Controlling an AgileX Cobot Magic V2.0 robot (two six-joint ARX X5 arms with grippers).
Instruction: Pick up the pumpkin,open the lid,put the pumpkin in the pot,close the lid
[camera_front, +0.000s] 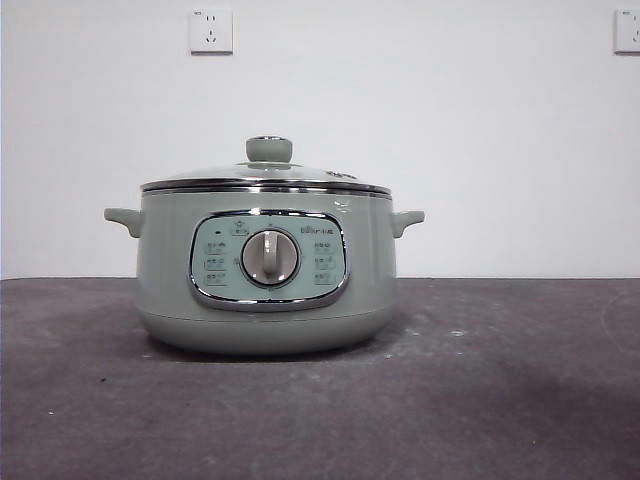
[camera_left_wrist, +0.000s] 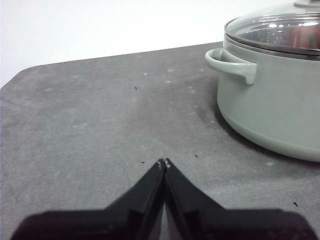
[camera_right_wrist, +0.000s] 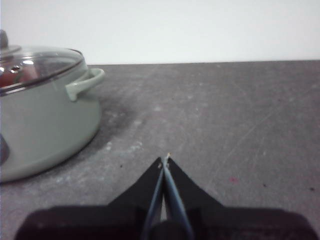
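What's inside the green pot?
The lid covers the pot. Through its glass, both wrist views show something orange-red inside, likely the pumpkin. Its shape stays blurred by reflections, and the front view hides it fully.

Looking like a lab test bench rather than a home kitchen: bare white wall (camera_front: 420, 120) carrying two wall sockets (camera_front: 210, 31) (the second cut off at the corner), a scuffed dark grey tabletop (camera_front: 480, 400) holding only an electric cooker pot (camera_front: 265, 265).
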